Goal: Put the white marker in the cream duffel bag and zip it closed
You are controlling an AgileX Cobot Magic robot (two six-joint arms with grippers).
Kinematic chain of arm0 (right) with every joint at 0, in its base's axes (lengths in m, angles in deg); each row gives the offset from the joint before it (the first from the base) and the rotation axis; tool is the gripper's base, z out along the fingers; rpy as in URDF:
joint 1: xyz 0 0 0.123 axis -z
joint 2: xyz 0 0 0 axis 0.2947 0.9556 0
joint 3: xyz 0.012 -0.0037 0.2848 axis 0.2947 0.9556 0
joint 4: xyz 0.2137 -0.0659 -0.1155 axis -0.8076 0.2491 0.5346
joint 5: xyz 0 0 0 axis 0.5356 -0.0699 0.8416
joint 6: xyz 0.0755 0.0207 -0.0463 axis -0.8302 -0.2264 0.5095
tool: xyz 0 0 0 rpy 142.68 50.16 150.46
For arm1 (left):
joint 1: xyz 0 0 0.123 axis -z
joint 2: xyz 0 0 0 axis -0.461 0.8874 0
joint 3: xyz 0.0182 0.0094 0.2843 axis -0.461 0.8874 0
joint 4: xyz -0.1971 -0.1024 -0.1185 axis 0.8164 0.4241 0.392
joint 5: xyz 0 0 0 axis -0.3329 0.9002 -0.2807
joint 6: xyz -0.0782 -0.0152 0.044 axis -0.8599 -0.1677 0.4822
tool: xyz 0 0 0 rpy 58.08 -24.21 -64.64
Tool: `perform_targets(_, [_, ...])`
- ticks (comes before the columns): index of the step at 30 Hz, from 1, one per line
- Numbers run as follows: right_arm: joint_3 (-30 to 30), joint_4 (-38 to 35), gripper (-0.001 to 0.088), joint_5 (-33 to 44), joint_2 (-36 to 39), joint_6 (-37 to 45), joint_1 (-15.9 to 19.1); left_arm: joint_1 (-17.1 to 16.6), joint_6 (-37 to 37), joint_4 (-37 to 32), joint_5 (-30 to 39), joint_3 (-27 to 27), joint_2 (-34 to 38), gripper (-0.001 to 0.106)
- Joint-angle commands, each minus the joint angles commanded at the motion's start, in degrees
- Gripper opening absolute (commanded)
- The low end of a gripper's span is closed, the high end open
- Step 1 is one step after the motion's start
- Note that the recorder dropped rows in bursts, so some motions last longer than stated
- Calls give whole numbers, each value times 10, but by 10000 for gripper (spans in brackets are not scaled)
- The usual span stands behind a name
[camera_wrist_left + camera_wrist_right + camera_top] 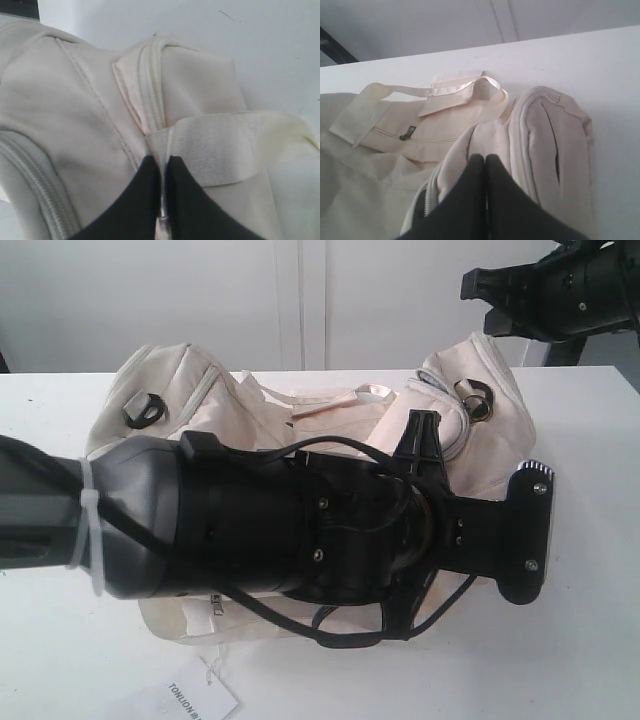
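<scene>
Both pressed together: the left claw (161, 165) pinches, it seems, the zip pull (163, 214) to close the bag (200, 390); the right claw (481, 162) idles at 2 o'clock.

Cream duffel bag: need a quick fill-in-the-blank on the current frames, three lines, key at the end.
1. The cream duffel bag lies on a white ____.
2. The right pincer has its jaws ____.
3. In the exterior view, the ____ arm reaches across in front of the bag and hides much of its middle.
Missing words: table; shut; left.
</scene>
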Motion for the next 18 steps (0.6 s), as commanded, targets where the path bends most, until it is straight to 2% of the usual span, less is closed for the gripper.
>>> perform_targets(7, [-24,2,0,137,-4,-19,6,0,0,0,2,0,0,0])
perform_targets(13, [-30,17,1,161,-4,-19,16,0,0,13,3,0,0,0])
perform_targets(18, [-30,42,95,170,-4,-19,17,0,0,13,3,0,0,0])
